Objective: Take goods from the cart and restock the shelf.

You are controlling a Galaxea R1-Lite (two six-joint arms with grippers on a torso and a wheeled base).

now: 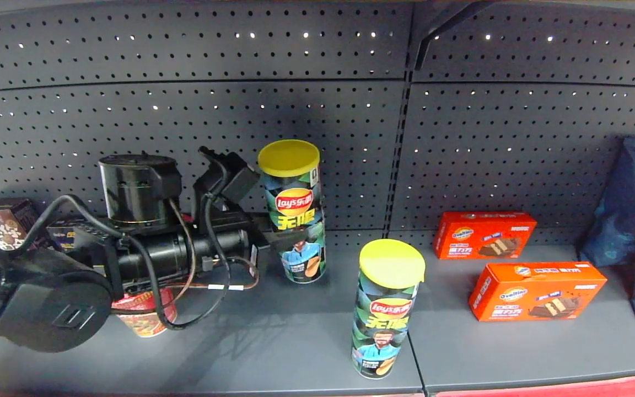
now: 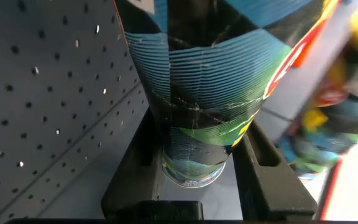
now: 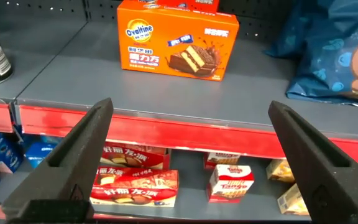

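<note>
1. The chip can (image 1: 294,204) is held upright above the back of the shelf (image 1: 295,342), close to the pegboard wall (image 1: 185,121). The left claw (image 1: 289,238) is clenched around its lower half. I'd guess it is being set deep so that a row can form in front of it.
2. A second chip can (image 1: 386,309) stands nearer the front edge, well apart from the first and to its right.
3. The right claw (image 3: 191,162) hangs released, fingers spread wide, in front of the shelf's red lip. It seems free for the next item.
4. Both cans face outward towards shoppers. Each has a yellow lid, a round red-and-yellow badge, yellow lettering and a pictured man.
5. An orange box (image 3: 178,38) lies flat farther right, its face showing a round badge and a layered cake slice.
</note>
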